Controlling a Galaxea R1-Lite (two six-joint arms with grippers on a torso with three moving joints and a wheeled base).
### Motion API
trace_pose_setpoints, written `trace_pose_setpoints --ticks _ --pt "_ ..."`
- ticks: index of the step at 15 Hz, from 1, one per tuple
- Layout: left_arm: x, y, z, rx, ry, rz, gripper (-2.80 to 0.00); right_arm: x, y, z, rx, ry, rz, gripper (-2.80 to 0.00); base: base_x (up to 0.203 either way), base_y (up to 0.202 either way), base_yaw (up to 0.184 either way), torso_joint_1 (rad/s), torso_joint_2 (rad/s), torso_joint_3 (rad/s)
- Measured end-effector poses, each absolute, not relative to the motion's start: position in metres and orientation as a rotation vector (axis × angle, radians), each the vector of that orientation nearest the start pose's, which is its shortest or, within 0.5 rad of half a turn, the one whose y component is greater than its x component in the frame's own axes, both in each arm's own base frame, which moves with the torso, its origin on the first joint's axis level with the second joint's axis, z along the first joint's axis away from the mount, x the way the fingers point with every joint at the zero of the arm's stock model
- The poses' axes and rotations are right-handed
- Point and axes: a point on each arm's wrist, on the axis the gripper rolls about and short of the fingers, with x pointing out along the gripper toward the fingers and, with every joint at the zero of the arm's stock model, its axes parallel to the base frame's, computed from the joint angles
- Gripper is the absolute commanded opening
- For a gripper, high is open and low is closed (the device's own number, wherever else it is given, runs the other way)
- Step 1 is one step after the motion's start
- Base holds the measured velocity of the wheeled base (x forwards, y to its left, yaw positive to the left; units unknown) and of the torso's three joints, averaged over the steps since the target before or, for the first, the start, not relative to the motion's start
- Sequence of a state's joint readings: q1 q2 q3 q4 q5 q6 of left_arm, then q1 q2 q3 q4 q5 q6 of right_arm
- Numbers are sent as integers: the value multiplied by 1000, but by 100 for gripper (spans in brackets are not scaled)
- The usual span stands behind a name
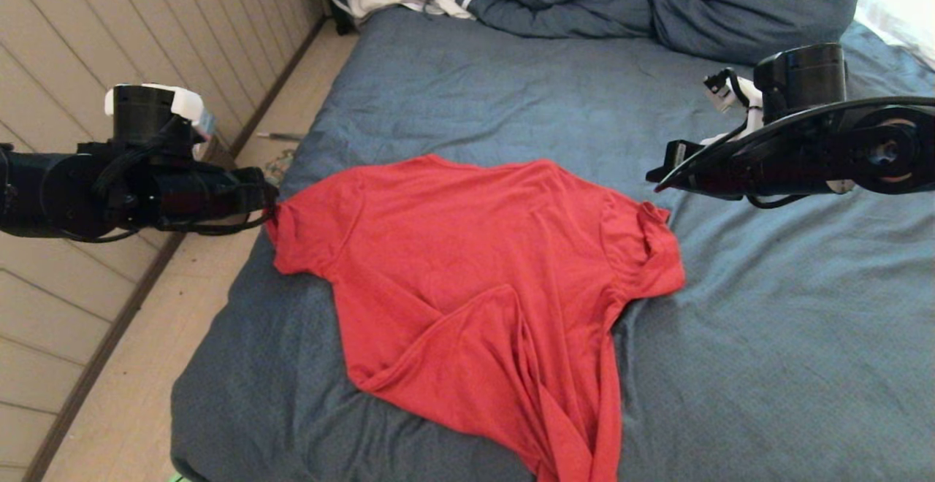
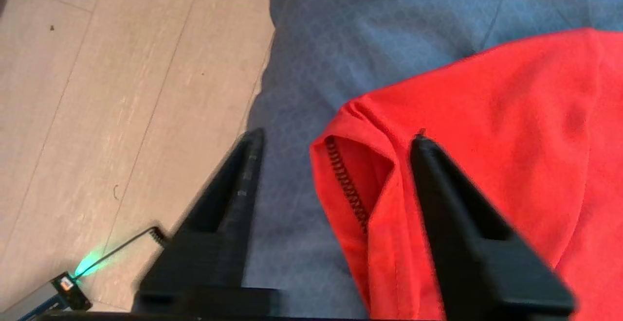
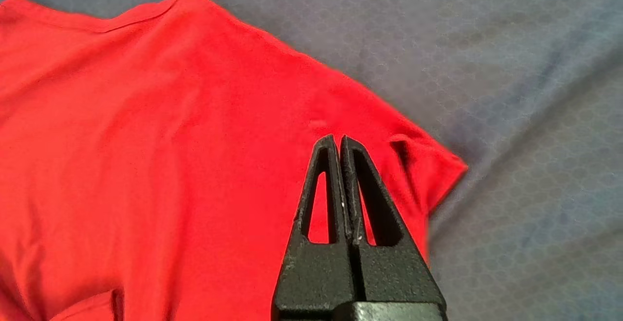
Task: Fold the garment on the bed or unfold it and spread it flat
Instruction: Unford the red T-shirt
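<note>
Red T-shirt [image 1: 467, 263] lies plain side up near the middle of the bed [image 1: 767, 336], collar toward the bunched duvet [image 1: 657, 0], lower hem twisted and folded over at the bed's near edge. Left gripper [image 2: 336, 138] is at the shirt's left sleeve by the bed edge, fingers spread apart around the sleeve opening, clamping nothing. Right gripper [image 3: 339, 138] hovers above the right sleeve, fingers pressed together, empty.

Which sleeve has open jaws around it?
The garment's sleeve at the bed's floor-side edge: left gripper straddles it, open. Right gripper is shut.
</note>
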State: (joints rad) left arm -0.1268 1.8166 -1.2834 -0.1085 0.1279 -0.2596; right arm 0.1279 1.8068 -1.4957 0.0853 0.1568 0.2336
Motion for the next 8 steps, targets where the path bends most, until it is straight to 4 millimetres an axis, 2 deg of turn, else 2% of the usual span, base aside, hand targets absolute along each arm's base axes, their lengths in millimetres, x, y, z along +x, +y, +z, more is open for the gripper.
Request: trace_pose_setpoints --ticks 2,4,8 --pt "345 -40 235 -208 394 53 0 351 48 270 235 430 233 -280 0 0 0 0 0 0" --pt "332 -47 247 -207 386 24 0 350 49 270 237 431 233 -280 0 0 0 0 0 0" --pt "298 -89 265 -187 405 -121 0 350 48 272 239 425 233 -280 0 0 0 0 0 0"
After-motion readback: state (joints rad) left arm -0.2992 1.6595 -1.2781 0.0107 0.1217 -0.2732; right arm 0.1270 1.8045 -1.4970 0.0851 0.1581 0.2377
